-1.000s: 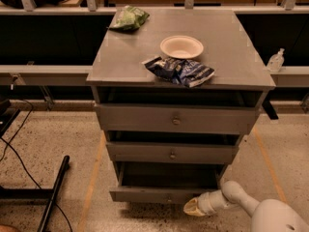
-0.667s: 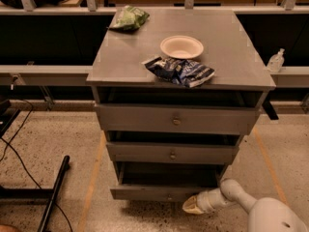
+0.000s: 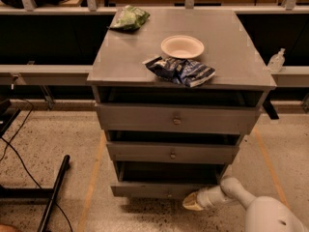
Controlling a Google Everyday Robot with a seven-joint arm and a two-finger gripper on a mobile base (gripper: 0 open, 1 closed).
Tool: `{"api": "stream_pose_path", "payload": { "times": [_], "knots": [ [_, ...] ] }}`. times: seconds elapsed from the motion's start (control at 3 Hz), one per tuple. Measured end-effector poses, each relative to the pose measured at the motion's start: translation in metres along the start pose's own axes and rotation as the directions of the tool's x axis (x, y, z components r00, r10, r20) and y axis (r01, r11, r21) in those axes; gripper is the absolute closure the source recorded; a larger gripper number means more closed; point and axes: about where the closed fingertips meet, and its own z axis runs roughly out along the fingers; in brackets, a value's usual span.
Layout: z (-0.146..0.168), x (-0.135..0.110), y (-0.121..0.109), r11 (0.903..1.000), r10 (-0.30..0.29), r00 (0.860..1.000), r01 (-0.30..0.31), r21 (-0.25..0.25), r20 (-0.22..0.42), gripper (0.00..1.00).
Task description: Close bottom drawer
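Observation:
The bottom drawer (image 3: 145, 189) is the lowest of three grey drawers in the cabinet. It stands pulled out a little, its low front panel proud of the cabinet and a dark gap showing above it. Its small knob (image 3: 169, 195) sits at the panel's centre. My gripper (image 3: 192, 202) is low at the right, its pale tip touching or nearly touching the right part of the drawer front. The white arm (image 3: 241, 197) runs from it to the lower right corner.
The middle drawer (image 3: 171, 152) and top drawer (image 3: 176, 119) also stand slightly out. On the cabinet top (image 3: 120, 62) lie a white bowl (image 3: 182, 46), a blue chip bag (image 3: 181, 70) and a green bag (image 3: 129, 17). A black pole (image 3: 54, 192) and cables lie on the floor at left.
The gripper has shifted slightly forward with the bottom drawer front. The drawer has moved slightly inward.

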Motion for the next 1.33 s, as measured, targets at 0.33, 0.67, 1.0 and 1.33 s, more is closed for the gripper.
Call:
{"api": "stream_pose_path", "payload": {
  "times": [0.33,0.67,1.0,1.33],
  "knots": [
    [0.0003,-0.0002,0.0005,1.0000,0.000,1.000,0.000,0.000,0.000,1.00],
    [0.0006,0.0003,0.0004,1.0000,0.001,1.000,-0.001,-0.002,0.000,1.00],
    [0.0012,0.0072,0.0018,0.9995,0.007,1.000,-0.007,-0.032,0.002,1.00],
    [0.0019,0.0070,-0.0053,0.9991,0.005,1.000,-0.005,-0.042,0.003,1.00]
  ]
}}
